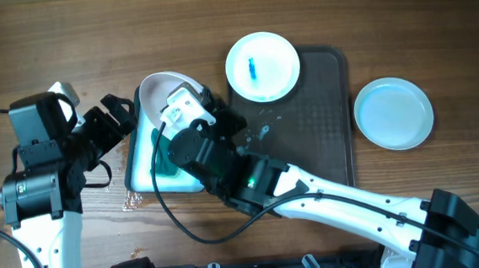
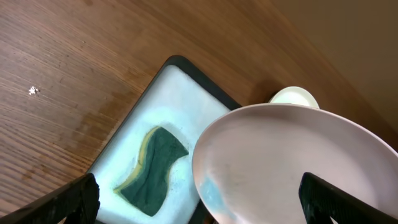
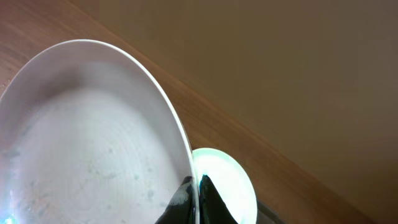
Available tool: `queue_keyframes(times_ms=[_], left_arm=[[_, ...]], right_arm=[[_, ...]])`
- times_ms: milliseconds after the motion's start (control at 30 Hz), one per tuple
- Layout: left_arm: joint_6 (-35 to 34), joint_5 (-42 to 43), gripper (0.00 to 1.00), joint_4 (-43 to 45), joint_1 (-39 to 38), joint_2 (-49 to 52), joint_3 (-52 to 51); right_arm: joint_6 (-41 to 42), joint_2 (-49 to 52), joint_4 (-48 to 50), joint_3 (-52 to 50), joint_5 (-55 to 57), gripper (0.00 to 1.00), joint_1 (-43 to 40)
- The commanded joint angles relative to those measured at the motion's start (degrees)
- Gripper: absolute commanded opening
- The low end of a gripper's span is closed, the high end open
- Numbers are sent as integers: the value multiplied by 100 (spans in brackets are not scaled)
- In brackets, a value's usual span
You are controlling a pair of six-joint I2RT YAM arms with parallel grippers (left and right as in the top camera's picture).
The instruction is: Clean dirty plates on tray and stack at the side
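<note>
My right gripper (image 1: 178, 103) (image 3: 196, 198) is shut on the rim of a white plate (image 1: 162, 84) (image 3: 93, 137) and holds it tilted over a white basin (image 1: 145, 170) (image 2: 186, 93). A green-and-yellow sponge (image 1: 166, 162) (image 2: 152, 168) lies in the basin. The held plate (image 2: 292, 155) carries a faint blue smear near its lower rim. My left gripper (image 1: 118, 117) (image 2: 199, 182) is open, its fingers to the left of the basin and the plate's edge. A second plate (image 1: 262, 65) (image 3: 227, 180) with a blue mark sits on the dark tray (image 1: 316, 137). A clean plate (image 1: 393, 113) lies right of the tray.
The basin stands just left of the tray on the wooden table. Small wet specks (image 1: 133, 201) lie by the basin's front left corner. My right arm (image 1: 329, 199) stretches across the front of the tray.
</note>
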Motion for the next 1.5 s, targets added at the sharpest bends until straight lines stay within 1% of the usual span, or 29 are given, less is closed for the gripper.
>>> queue_keyframes(times_ms=[0, 67, 100, 133, 167, 233, 267, 300, 333, 400, 433, 500, 567, 633, 767, 833, 867, 900, 933, 967, 1000, 1033, 1067, 1133, 1167, 1233, 1333, 1400, 1467], left_arm=[[-33, 90, 100, 13, 35, -4, 57], [-31, 90, 100, 13, 35, -4, 57], [-33, 90, 100, 15, 35, -4, 57], [-33, 90, 100, 13, 35, -4, 57], [-33, 90, 100, 15, 35, -4, 57], [-33, 90, 100, 15, 35, -4, 57], [-33, 90, 100, 13, 35, -4, 57], [-33, 90, 100, 13, 35, -4, 57], [-31, 90, 100, 13, 35, -4, 57], [-33, 90, 100, 15, 35, -4, 57], [-33, 90, 100, 15, 35, -4, 57], [-33, 90, 100, 15, 35, -4, 57], [-33, 90, 100, 15, 35, -4, 57], [-33, 90, 100, 15, 35, -4, 57], [-33, 90, 100, 15, 35, -4, 57], [-33, 90, 100, 15, 35, -4, 57], [-33, 90, 100, 15, 35, -4, 57], [-33, 90, 100, 15, 35, -4, 57], [-33, 90, 100, 13, 35, -4, 57], [-33, 90, 100, 13, 35, -4, 57], [-33, 90, 100, 15, 35, -4, 57], [-33, 90, 100, 15, 35, -4, 57], [-31, 90, 100, 15, 35, -4, 57], [-33, 90, 100, 15, 35, -4, 57], [-33, 87, 100, 15, 35, -4, 57], [-33, 90, 100, 13, 35, -4, 57], [-33, 90, 100, 13, 35, -4, 57], [-33, 90, 100, 15, 35, -4, 57], [-33, 90, 100, 15, 35, -4, 57]], right_arm=[[127, 33, 17, 87, -48, 4, -15], [153, 33, 0, 87, -48, 4, -15], [487, 35, -114, 85, -52, 4, -63], [1198, 35, -378, 85, -234, 4, -203], [2127, 35, -859, 85, -964, 4, -490], [3178, 35, -1451, 85, -2369, 4, -1010], [3768, 24, -1731, 87, -3683, 4, -1528], [4041, -63, -1808, 87, -5042, 4, -2074], [4131, -186, -1803, 87, -6052, 4, -2524], [4199, -466, -1847, 87, -7344, 4, -3244], [4197, -780, -2061, 87, -7796, 4, -3871], [4159, -1335, -2852, 87, -7414, 4, -4865], [4190, -1657, -3880, 87, -6537, 4, -5939], [4177, -1565, -4586, 52, -5801, 4, -7007], [4024, -809, -4798, -503, -5512, 4, -8843], [3982, -470, -4758, -632, -5368, 4, -9208], [3764, -293, -4715, -662, -5375, 4, -9309], [3554, -170, -4699, -664, -5379, 9, -9331], [3224, -101, -4636, -664, -5556, 39, -9311], [2833, -144, -4581, -608, -5998, 55, -9265], [2581, -269, -4586, -501, -6450, 60, -9158], [2321, -466, -4553, -389, -6935, 62, -8981], [2151, -658, -4505, -313, -7289, 61, -8795], [1735, -1191, -4210, -278, -8004, 54, -8094], [1574, -1357, -4039, -278, -7978, 53, -7613], [1475, -1320, -3580, -332, -7254, 53, -6513], [1478, -789, -2693, -516, -5967, 54, -5508], [1478, -26, -1709, -546, -5292, 53, -5156], [1480, 697, -800, -546, -5316, 55, -5106]])
